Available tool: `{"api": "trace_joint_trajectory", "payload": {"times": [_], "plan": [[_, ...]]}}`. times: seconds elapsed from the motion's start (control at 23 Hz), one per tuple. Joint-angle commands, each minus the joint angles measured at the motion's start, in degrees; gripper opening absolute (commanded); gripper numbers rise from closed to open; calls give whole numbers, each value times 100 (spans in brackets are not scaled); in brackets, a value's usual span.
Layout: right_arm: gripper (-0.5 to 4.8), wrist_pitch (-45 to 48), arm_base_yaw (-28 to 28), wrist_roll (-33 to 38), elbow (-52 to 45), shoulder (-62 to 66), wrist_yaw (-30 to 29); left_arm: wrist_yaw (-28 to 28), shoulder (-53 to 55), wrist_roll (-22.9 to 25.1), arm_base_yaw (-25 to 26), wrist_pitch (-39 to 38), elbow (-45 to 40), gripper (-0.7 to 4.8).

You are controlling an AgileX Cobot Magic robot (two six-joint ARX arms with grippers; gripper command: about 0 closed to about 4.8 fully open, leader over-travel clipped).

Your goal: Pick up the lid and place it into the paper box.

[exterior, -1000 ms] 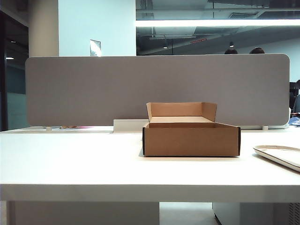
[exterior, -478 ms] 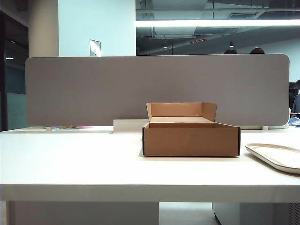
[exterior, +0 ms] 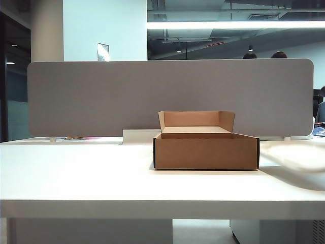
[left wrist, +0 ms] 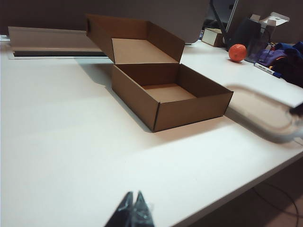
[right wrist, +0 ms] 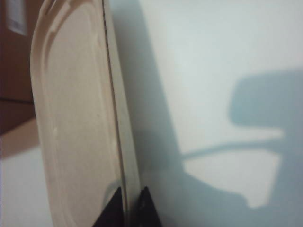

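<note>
Beige lid (right wrist: 75, 118) hangs edge-pinched in the right hand (right wrist: 127, 205), just right of the paper box (exterior: 206, 150); left hand (left wrist: 132, 210), clenched empty, sits well short of it.

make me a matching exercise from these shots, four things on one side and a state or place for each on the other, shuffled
Things:
1. lid
2. paper box
3. left gripper
4. orange ball

States or places:
A. shut, holding nothing, low over the near table edge
B. open and empty, flap standing up at the back
C. pinched at its rim by the right gripper, off the table
D. far behind the box among clutter

Pairs: 1-C, 2-B, 3-A, 4-D
</note>
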Motion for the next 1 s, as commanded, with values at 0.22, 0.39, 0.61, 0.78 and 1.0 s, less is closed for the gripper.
{"api": "trace_joint_trajectory", "payload": {"times": [0.22, 0.39, 0.61, 0.78, 1.0], "plan": [[-6, 72, -2, 144, 601, -1023, 144, 26, 7, 0, 11, 70, 20, -5], [-6, 291, 358, 297, 925, -1274, 118, 22, 7, 2, 11, 70, 20, -5], [-6, 1543, 1639, 293, 935, -1088, 927, 22, 7, 0, 9, 70, 20, -5], [-6, 2610, 2236, 275, 935, -586, 1421, 24, 7, -2, 9, 68, 20, -5], [-6, 3475, 2503, 229, 935, 321, 1681, 24, 7, 0, 9, 68, 20, -5]]}}
